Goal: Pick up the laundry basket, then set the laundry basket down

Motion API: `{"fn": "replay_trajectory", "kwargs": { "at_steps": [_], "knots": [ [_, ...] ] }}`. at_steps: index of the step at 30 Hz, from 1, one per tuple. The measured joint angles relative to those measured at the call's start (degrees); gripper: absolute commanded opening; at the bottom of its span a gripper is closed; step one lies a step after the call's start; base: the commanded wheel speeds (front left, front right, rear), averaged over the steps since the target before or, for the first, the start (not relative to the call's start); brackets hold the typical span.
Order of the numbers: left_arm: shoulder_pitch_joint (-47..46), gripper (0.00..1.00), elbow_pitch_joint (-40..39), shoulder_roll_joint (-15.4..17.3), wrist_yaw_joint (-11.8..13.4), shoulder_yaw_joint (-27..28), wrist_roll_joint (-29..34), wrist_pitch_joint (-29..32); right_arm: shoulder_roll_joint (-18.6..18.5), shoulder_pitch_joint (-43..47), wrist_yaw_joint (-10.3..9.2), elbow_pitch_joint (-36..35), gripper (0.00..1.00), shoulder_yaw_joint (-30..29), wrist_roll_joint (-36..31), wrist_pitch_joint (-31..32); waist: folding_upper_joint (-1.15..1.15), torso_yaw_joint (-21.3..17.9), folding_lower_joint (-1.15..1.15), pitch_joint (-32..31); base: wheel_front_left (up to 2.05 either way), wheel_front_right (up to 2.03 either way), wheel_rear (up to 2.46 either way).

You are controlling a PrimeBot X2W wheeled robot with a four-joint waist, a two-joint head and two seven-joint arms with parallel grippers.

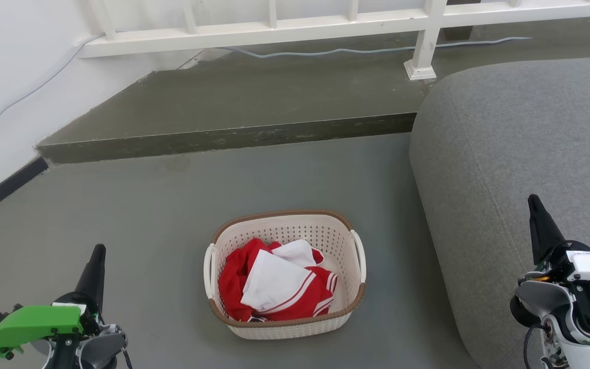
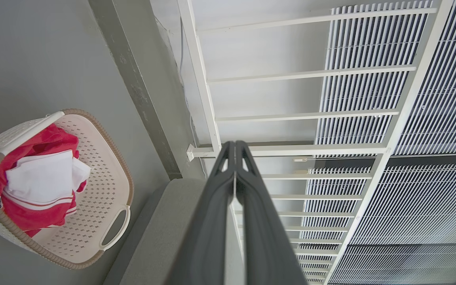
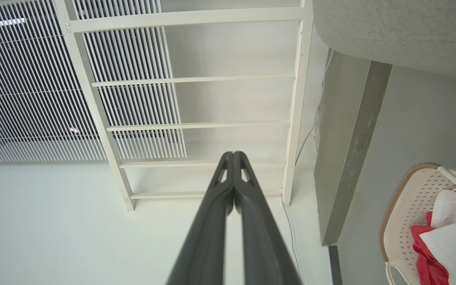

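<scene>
Laundry basket [image 1: 285,329] on floor [image 1: 146,215], red-white clothes [image 1: 274,282] inside. Left gripper [image 1: 99,251] and right gripper [image 1: 533,201] either side of basket, well apart from it, both jaws clenched empty.

No writing can be read; the small white label [image 1: 580,254] on the right gripper [image 1: 532,199], right of the laundry basket [image 1: 285,328], is too tiny.

Your basket [image 1: 290,330] is cream, dotted with holes, brown-rimmed; the clothes [image 1: 274,287] in it are red and white, seemingly stripe-trimmed. The floor [image 1: 146,215] is grey-green, the sofa [image 1: 505,154] grey, the railing [image 1: 274,31] white.
</scene>
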Motion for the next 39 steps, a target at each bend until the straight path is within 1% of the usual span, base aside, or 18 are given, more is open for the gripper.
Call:
{"fn": "replay_trajectory", "kwargs": {
  "at_steps": [39],
  "knots": [
    [0.0, 0.0, 0.0, 0.0, 0.0, 0.0, 0.0, 0.0, 0.0, 0.0, 0.0, -0.1, 0.0, -0.1, 0.0, 0.0, 0.0, 0.0, 0.0, 0.0, 0.0, 0.0, 0.0]
  ]
}}
